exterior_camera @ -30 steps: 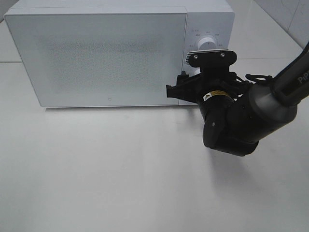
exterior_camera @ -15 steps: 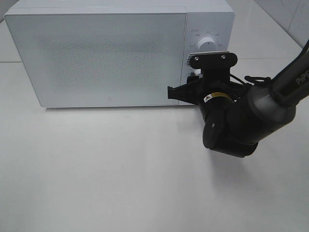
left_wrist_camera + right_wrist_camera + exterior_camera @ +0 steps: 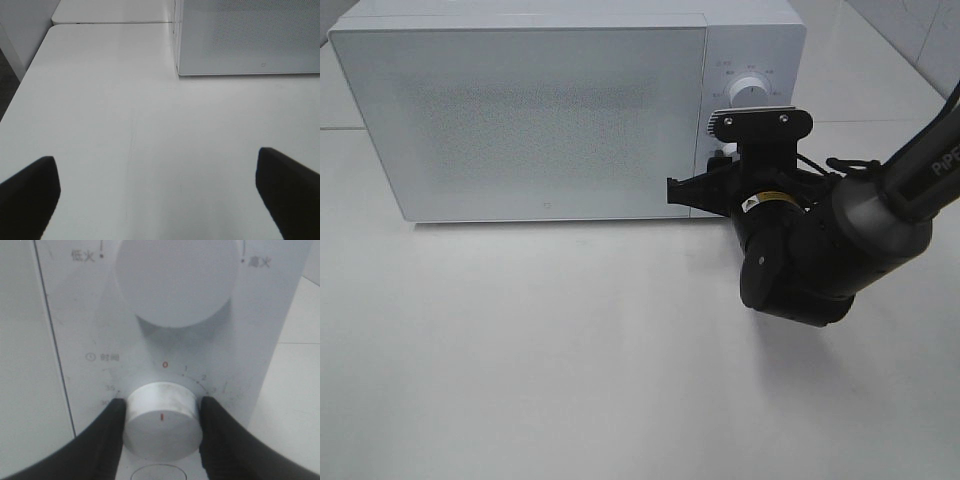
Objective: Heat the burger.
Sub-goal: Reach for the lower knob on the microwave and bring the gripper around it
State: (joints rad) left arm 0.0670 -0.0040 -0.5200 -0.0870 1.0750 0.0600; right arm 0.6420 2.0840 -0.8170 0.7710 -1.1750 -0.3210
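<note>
The burger is hidden; only the closed white microwave (image 3: 550,120) shows. My right gripper (image 3: 161,406) is shut on the microwave's lower timer knob (image 3: 161,427), one black finger (image 3: 112,430) pressed against each side. The knob's red mark sits in line with the red 0 on the dial. In the high view the right arm (image 3: 800,250) reaches to the control panel (image 3: 745,110) from the right. The left gripper (image 3: 155,157) stands open over bare table, to the left of the microwave's front corner (image 3: 180,70), holding nothing.
A larger round power knob (image 3: 175,280) sits above the timer knob on the panel. An oval button (image 3: 160,474) shows just below the timer knob. The white table (image 3: 540,350) stretches in front of the microwave, and its left edge (image 3: 20,95) drops off nearby.
The right gripper's jaws have closed in onto the timer knob. The right arm nudged slightly toward the panel. The left gripper has stayed still.
</note>
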